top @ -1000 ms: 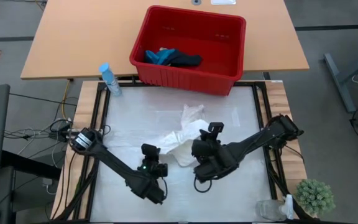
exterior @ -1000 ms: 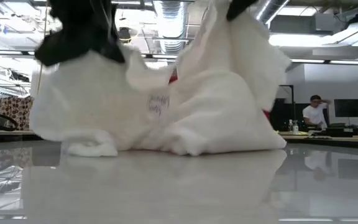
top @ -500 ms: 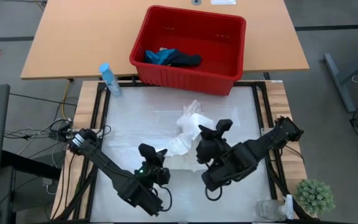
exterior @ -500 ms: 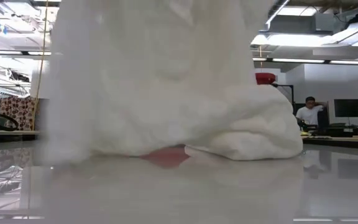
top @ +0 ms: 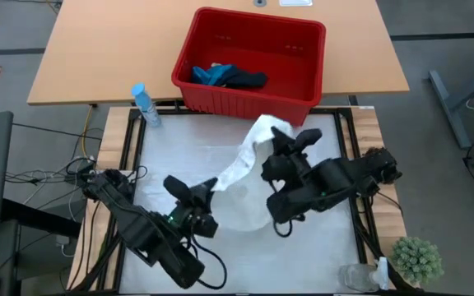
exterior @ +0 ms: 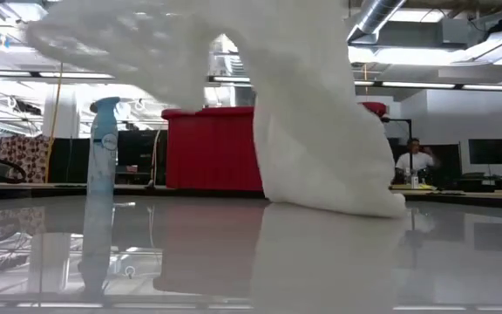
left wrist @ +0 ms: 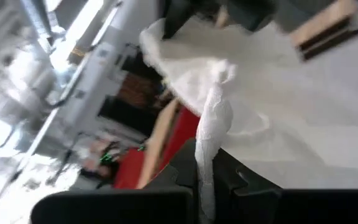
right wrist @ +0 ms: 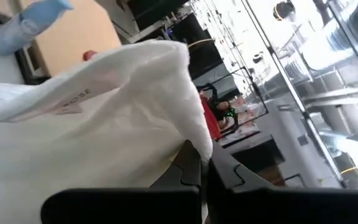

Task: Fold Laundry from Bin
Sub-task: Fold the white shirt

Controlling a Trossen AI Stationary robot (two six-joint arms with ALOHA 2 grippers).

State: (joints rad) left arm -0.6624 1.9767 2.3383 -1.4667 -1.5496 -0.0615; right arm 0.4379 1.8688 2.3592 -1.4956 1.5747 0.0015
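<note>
Holding: both grippers pinch the large white lacy-textured cloth (top: 239,168), lifted off the pale bench (top: 171,148)
Left gripper (top: 206,188): fingers pressed together on a twisted corner of the cloth, which runs up between them in the left wrist view (left wrist: 211,134)
Right gripper (top: 280,132): fingers pressed together on another edge of the cloth (right wrist: 123,118), higher and nearer the bin than the left gripper
Cloth: stretched between the two grippers, its lower fold resting on the bench below and between them (exterior: 316,148)
Red rectangular plastic bin (top: 299,86): just beyond the right gripper, well beyond the left
In the bin: small teal-blue cloth (top: 210,75) touching a dark navy cloth (top: 246,80)
Pale blue spray bottle (top: 145,104): upright, beyond the left gripper
Person (exterior: 410,161): in the room behind the bench
</note>
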